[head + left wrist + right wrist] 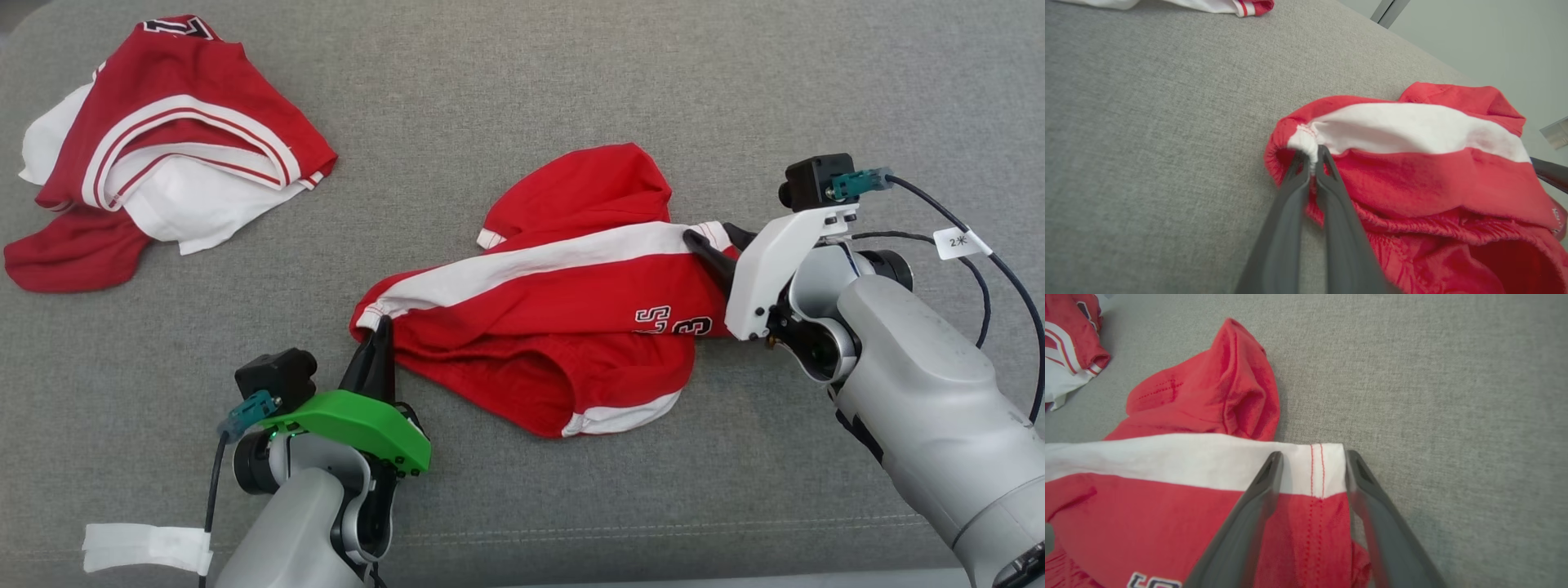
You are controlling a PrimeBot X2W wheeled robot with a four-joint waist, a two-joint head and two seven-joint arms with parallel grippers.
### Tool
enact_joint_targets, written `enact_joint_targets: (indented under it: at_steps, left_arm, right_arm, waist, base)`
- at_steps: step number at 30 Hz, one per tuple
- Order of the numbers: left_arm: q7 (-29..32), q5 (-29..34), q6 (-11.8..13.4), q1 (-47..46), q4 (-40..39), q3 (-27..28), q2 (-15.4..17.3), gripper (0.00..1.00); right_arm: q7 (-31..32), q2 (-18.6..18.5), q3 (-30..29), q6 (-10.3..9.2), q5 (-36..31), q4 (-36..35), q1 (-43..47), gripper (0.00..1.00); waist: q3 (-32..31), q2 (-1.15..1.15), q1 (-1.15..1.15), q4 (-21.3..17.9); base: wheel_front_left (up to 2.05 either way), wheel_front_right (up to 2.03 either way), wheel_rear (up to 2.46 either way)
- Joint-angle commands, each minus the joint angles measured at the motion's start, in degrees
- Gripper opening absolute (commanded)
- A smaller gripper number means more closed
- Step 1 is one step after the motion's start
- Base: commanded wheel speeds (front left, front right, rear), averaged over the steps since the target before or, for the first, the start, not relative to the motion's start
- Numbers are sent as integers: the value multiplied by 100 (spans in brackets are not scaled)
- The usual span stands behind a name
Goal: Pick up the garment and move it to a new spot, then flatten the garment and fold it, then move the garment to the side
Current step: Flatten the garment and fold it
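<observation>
1. Near the middle of the grey cushion: red garment with a white stripe, crumpled, drawn out lengthwise between both grippers.
2. At its left end: left gripper clenched tight on the bunched end of the white stripe.
3. At its right end: right gripper with jaws apart, straddling the stitched white hem, one finger on each side, nothing pinched yet.
4. Step in hand, by judgement: securing the second corner ahead of lifting and moving to a new spot; flattening and folding not yet begun.
5. Next move likely calls for closing the right jaws squarely on the hem, then raising both ends together and evenly, without pulling cloth out of the left pinch.
6. Edges: one loose red flap bulging past the stripe on the far side, another sagging toward the robot; both likely to drag or tuck under.
7. Open room: bare cushion to the far right and beyond the garment; red-and-white jersey well apart at far left, best avoided; cushion seam on the robot's side.
</observation>
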Motion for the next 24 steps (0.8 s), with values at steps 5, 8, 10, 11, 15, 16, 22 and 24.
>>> enact_joint_targets:
  at_steps: [5, 8, 10, 11, 15, 16, 22, 24]
  left_arm:
    - [-45, 72, -33, -165, 50, -37, -25, 0]
    - [-38, 65, -39, -181, 68, -47, -27, 0]
    - [-41, 61, -40, -202, 88, -54, -31, 0]
    - [-42, 59, -42, -211, 97, -56, -33, 0]
    - [-49, 42, -52, -242, 133, -59, -30, 0]
    - [-50, 40, -56, -247, 142, -62, -27, 0]
    - [-57, 10, -74, -248, 173, -43, -3, 0]
    - [-73, 2, -91, -234, 137, -17, 22, 0]
  right_arm:
    - [15, -79, 280, -2, 333, 167, -163, 58]
    - [0, -93, 387, -2, 402, 234, -215, 50]
    - [35, -88, 500, -2, 478, 313, -234, 45]
    - [36, -82, 556, -2, 513, 353, -243, 43]
    - [14, -48, 799, -2, 599, 507, -280, 27]
    - [16, -44, 875, -2, 616, 534, -291, 16]
    - [-255, -87, 1213, -2, 677, 608, -361, 0]
    - [-451, -122, 1281, -2, 689, 569, -447, 0]
  waist:
    - [54, 0, 0, 66]
    - [68, 0, 0, 83]
    - [83, 0, 0, 96]
    - [90, 0, 0, 100]
    - [104, 0, 0, 103]
    - [102, 0, 0, 101]
    - [42, 0, 0, 54]
    - [-13, 0, 0, 6]
  base:
    - [0, 0, 0]
    - [0, 0, 0]
    - [0, 0, 0]
    - [0, 0, 0]
    - [0, 0, 0]
    - [0, 0, 0]
    - [0, 0, 0]
    - [0, 0, 0]
